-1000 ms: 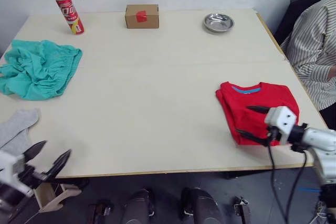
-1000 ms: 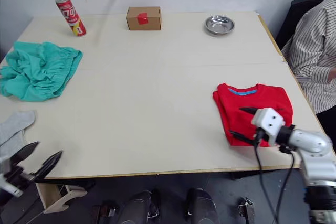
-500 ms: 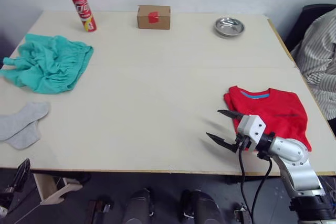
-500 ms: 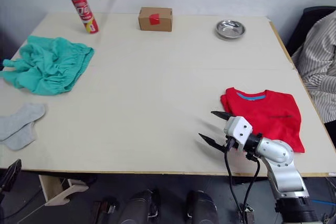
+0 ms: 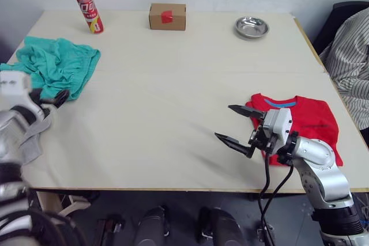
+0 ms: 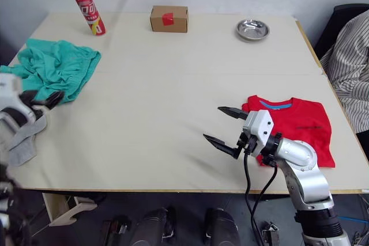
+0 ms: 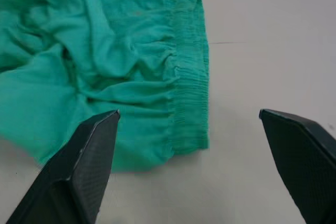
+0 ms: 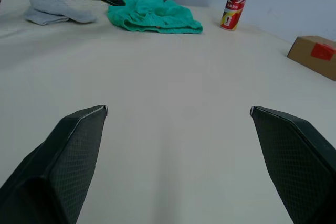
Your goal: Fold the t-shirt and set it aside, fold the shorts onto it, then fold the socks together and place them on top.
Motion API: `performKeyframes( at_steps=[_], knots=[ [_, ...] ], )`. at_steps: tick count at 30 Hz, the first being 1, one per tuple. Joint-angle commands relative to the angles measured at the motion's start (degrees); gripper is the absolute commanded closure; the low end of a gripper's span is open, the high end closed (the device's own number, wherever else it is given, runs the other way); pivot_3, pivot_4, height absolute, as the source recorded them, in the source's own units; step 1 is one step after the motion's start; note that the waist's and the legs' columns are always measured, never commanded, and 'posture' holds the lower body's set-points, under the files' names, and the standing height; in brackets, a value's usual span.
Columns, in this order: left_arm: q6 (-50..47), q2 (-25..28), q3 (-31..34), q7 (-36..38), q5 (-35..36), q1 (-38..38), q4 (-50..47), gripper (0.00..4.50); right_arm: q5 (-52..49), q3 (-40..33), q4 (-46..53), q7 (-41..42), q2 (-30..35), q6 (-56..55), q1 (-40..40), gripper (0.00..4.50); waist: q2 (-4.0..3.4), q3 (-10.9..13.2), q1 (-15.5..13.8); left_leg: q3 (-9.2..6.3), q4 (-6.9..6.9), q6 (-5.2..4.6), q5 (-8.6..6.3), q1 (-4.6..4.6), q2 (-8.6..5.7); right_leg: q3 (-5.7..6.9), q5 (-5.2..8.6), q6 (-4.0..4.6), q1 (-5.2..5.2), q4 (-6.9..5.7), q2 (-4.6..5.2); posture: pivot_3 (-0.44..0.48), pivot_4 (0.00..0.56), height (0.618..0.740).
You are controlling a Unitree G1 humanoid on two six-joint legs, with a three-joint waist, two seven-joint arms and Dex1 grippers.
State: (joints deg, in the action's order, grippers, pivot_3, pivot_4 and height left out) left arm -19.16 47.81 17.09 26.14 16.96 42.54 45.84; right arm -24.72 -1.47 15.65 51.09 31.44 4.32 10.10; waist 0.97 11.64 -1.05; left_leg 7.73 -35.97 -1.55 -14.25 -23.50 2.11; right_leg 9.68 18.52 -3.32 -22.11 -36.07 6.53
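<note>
Lying folded at the table's right: red t-shirt (image 5: 300, 125). Sitting crumpled far left: teal shorts (image 5: 57, 67). Resting nearer: grey socks (image 6: 26, 139).

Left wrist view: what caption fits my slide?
Open left gripper hovers over crumpled teal-green shorts on the table.

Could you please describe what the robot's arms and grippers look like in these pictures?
The right arm is built of rounded silver-grey metal segments with black joints, ending in a white boxy wrist block. Black cables loop down from that block. The right gripper has two black, pointed fingers with a finely textured inner face. The left gripper has matching black fingers, on a white wrist block.
</note>
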Motion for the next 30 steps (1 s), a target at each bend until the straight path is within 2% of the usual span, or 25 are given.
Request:
performKeyframes(
  at_steps=[1, 4, 7, 15, 19, 24, 27, 30],
  knots=[
    [7.3, -1.1, -4.3, -0.8, -7.0, 9.3, 16.0, 0.00, 0.5, -0.6, 2.4, -1.4, -0.3, -0.6, -0.4, 0.05, 0.14, 0.0, 0.2, 0.16, 0.01, -0.02, -0.01, -0.03, -0.01, -0.15, -0.01, -0.06, -0.13, -0.02, -0.01, 0.000, 0.150, 0.740],
    [8.5, -2.3, -7.2, -4.6, -11.4, 14.0, 24.7, 0.00, 1.1, -1.4, 3.3, -2.5, -0.1, -0.8, -1.4, 0.05, 0.26, 0.0, 1.1, 0.63, 0.00, -0.23, -0.12, -0.04, -0.11, -0.41, -0.01, -0.33, -0.39, -0.11, -0.02, 0.000, 0.150, 0.740],
    [8.0, -2.7, -7.2, -7.2, -13.0, 15.5, 28.5, 0.63, 1.5, -3.1, 4.8, -4.3, 0.2, -0.7, -2.9, 0.00, 0.34, 0.0, 1.8, 0.79, -0.07, -0.35, -0.19, 0.02, -0.11, -0.61, -0.05, -0.46, -0.44, -0.14, 0.03, 0.000, 0.150, 0.740],
    [7.8, -2.7, -4.9, -8.2, -12.9, 15.1, 29.7, 3.27, 2.7, -6.1, 7.4, -7.7, 0.0, -1.0, -7.5, 0.00, 0.38, 0.0, 2.2, 0.78, -0.21, -0.29, -0.16, 0.34, -0.09, -1.23, -0.06, -0.43, -0.44, -0.61, 0.47, 0.000, 0.150, 0.740],
    [13.2, -3.5, -3.0, -2.1, -11.3, 15.2, 28.1, 4.48, 3.1, -5.9, 6.5, -7.4, 0.0, -1.6, -8.1, 0.00, 0.38, 0.0, 2.4, 0.78, -0.22, -0.24, -0.07, 0.40, -0.13, -1.23, -0.06, -0.42, -0.49, -0.86, 0.59, 0.000, 0.150, 0.740],
    [15.3, -7.0, -4.0, 13.5, -9.2, 17.2, 21.5, 4.48, 3.4, -6.1, 5.8, -6.6, 1.4, -1.2, -7.9, 0.00, 0.41, 0.0, 1.8, 0.77, -0.25, -0.34, -0.02, 0.30, -0.29, -1.17, -0.06, -0.41, -0.53, -0.86, 0.70, 0.000, 0.150, 0.740],
    [8.5, -11.1, -8.1, 24.1, -6.4, 13.0, 4.6, 4.48, 3.6, -6.2, 5.0, -5.8, 2.7, -0.9, -7.6, 0.00, 0.44, 0.1, 1.1, 0.78, -0.43, -0.48, -0.08, 0.17, -0.38, -1.12, -0.07, -0.42, -0.54, -0.84, 0.81, 0.000, 0.150, 0.740],
    [-1.0, -13.8, -10.4, 27.1, -2.4, 6.8, -13.6, 4.48, 3.7, -6.3, 5.0, -5.5, 3.2, -0.7, -7.7, 0.00, 0.45, 0.1, 1.2, 0.80, -0.56, -0.56, -0.12, 0.17, -0.42, -1.15, -0.08, -0.47, -0.46, -0.84, 0.89, 0.000, 0.150, 0.740]
  ],
)
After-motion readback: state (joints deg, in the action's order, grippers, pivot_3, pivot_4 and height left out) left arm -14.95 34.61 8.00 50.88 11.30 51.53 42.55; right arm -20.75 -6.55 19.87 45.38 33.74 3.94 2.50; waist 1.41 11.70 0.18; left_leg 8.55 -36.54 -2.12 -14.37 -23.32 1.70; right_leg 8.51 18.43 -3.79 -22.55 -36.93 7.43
